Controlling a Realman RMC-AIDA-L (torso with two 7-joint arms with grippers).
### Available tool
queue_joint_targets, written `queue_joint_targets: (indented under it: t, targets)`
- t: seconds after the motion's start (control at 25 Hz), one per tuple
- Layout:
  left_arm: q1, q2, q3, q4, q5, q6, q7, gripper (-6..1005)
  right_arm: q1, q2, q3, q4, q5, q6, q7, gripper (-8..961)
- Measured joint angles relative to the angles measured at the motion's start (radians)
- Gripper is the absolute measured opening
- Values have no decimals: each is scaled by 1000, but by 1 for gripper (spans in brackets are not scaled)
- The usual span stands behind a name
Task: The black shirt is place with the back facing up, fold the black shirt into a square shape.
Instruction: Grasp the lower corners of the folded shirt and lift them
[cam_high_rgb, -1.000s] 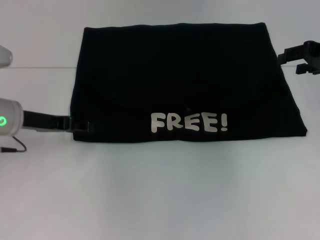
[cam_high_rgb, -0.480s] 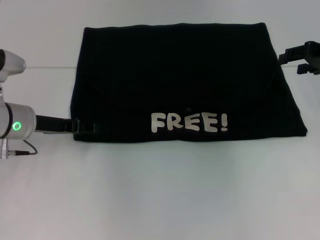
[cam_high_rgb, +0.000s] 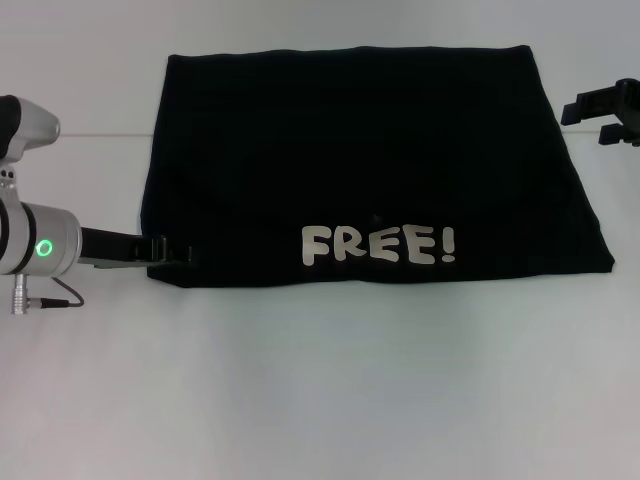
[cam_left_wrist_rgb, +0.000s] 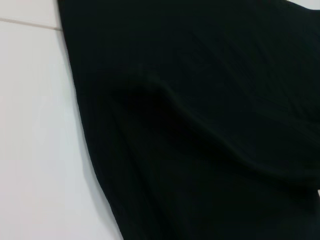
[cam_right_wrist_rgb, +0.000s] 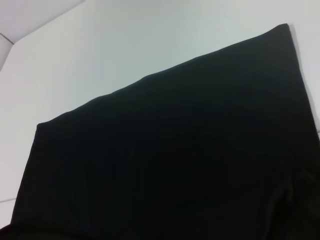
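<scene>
The black shirt (cam_high_rgb: 360, 150) lies flat on the white table, folded into a wide band, with the cream "FREE!" lettering (cam_high_rgb: 378, 245) facing up near its front edge. My left gripper (cam_high_rgb: 172, 252) is low at the shirt's near left corner, touching its edge. My right gripper (cam_high_rgb: 592, 118) is open and empty, just off the shirt's far right edge. The left wrist view shows the shirt (cam_left_wrist_rgb: 200, 125) close up with a soft ridge in the cloth. The right wrist view shows its smooth fabric (cam_right_wrist_rgb: 175, 160) and far edge.
The white table (cam_high_rgb: 320, 380) spreads wide in front of the shirt. A thin seam line (cam_high_rgb: 100, 134) crosses the table behind my left arm. A thin cable (cam_high_rgb: 60, 292) hangs from the left wrist.
My left arm has pushed in from the left, with more of its wrist in view and its tip a little farther onto the shirt corner. The right gripper has drifted slightly right. The shirt has not moved.
</scene>
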Motion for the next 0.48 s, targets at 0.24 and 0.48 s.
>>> queue_joint_targets:
  t: [0.24, 0.48]
  targets:
    - [-2, 1, 6, 4, 6, -3, -11, 412, 1, 0, 0, -2, -2, -2, -1, 703]
    - [-6, 3, 8, -1, 17, -15, -14, 159, 1, 0, 0, -3, -2, -7, -2, 703]
